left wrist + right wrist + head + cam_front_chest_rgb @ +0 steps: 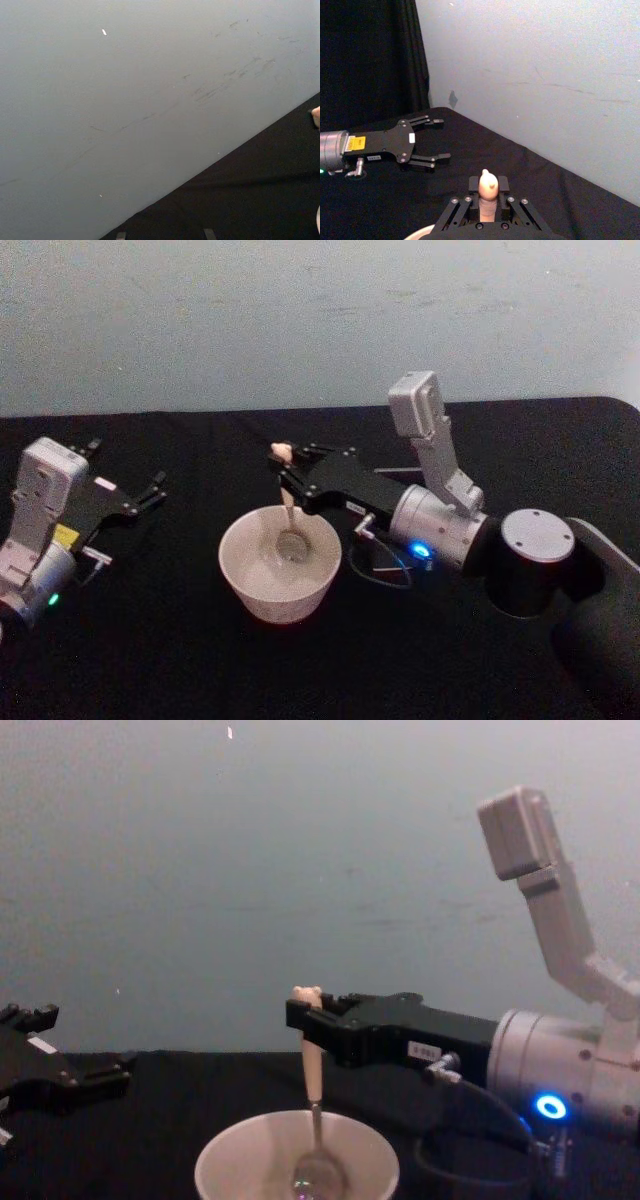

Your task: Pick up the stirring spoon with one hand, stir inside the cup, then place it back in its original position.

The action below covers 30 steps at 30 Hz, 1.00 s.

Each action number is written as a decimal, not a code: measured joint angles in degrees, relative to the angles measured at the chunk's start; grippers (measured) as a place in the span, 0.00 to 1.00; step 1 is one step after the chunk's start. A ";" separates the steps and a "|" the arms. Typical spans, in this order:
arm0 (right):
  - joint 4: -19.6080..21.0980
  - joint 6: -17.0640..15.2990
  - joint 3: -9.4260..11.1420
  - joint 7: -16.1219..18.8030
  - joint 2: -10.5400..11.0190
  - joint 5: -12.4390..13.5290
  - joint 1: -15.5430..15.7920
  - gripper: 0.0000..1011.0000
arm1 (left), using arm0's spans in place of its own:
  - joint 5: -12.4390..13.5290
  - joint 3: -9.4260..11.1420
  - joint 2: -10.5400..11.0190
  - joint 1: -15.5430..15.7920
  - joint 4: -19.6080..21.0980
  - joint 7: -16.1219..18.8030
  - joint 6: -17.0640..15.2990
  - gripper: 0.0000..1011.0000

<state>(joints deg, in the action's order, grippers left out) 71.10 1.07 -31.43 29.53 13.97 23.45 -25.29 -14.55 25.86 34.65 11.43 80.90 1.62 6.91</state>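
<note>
The cream-white cup (272, 602) stands on the black table in front of me. The stirring spoon (288, 505) hangs upright with its metal bowl (318, 1175) down inside the cup (238, 1127). My right gripper (287, 473) reaches over the cup from the right and is shut on the pale handle just under the bear head (487, 184). In the chest view the right gripper (306, 1018) holds the spoon (312, 1072) above the cup's middle. My left gripper (158, 490) stays parked at the left, open and holding nothing. The original position is out of view.
A black cloth covers the table (150, 640), with a pale wall (300, 310) behind it. A dark cable (380, 570) hangs in a loop from the right gripper's wrist, to the right of the cup. In the right wrist view the open left gripper (442, 139) lies farther off over bare cloth.
</note>
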 joint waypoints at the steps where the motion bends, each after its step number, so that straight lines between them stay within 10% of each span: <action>1: 0.61 -0.20 0.26 -0.03 0.39 -0.01 0.35 0.22 | 0.00 0.00 0.00 0.00 0.00 0.00 0.00 0.99; 17: 9.70 -3.15 0.66 2.24 5.09 2.83 5.93 0.22 | 0.00 0.00 0.00 0.00 0.00 0.00 0.00 0.99; 30: 8.43 -3.54 -1.75 2.45 3.61 3.27 4.78 0.22 | 0.00 0.00 0.00 0.00 0.00 0.00 0.00 0.99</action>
<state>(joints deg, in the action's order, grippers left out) 79.53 -2.47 -33.18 31.98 17.58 26.72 -20.51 -14.55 25.86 34.65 11.43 80.90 1.62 6.91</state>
